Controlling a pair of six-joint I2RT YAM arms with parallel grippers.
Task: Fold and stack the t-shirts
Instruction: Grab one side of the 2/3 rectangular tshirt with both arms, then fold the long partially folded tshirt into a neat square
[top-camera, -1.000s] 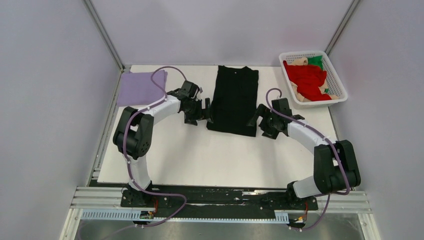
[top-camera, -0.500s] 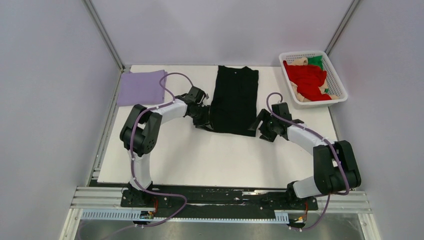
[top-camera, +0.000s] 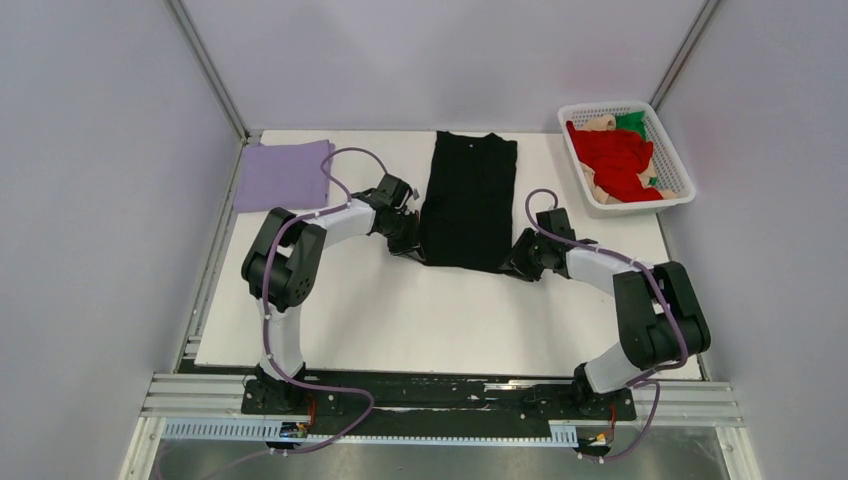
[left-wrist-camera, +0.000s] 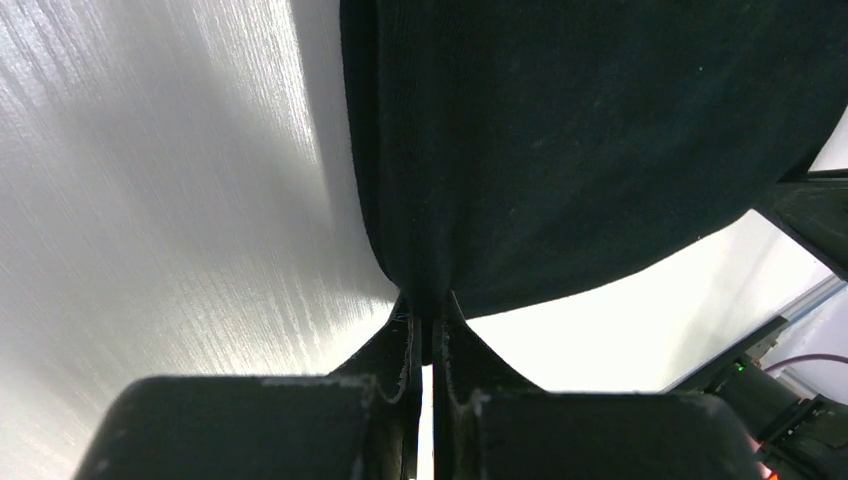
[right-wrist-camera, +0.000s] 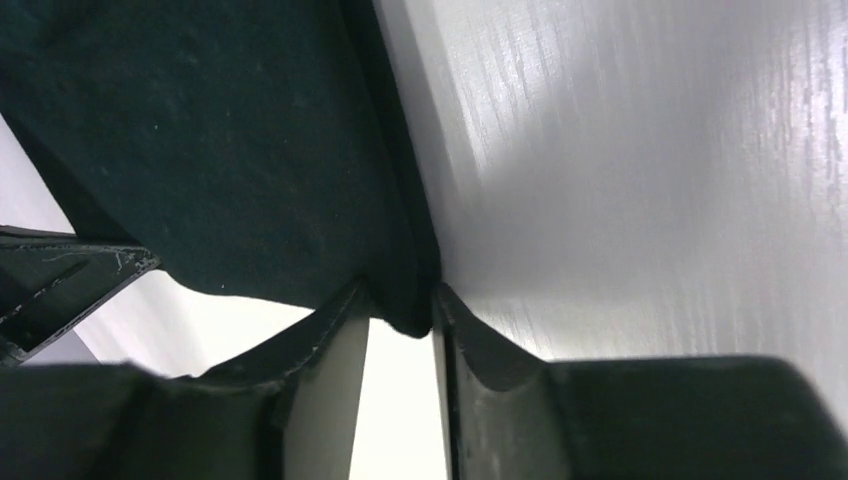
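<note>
A large black t-shirt (top-camera: 467, 200), folded into a long strip, lies flat at the middle back of the white table (top-camera: 400, 310). My left gripper (top-camera: 418, 250) is at its near left corner, shut on the black cloth (left-wrist-camera: 600, 150), which fills the tips of my left gripper (left-wrist-camera: 427, 318). At the near right corner, my right gripper (top-camera: 513, 262) is closing on the hem. In the right wrist view the black t-shirt (right-wrist-camera: 200, 150) bunches between the tips of my right gripper (right-wrist-camera: 402, 305). A folded lavender t-shirt (top-camera: 283, 175) lies at the back left.
A white lattice basket (top-camera: 605, 107) at the back right holds a red shirt (top-camera: 615, 160), a green one (top-camera: 632, 120) and a beige one (top-camera: 600, 123). Grey walls enclose the table on three sides.
Both grippers moved in from beside the black t-shirt onto its near corners; the left has closed on the cloth, the right is still closing. The shirt's near edge has drawn in slightly.
</note>
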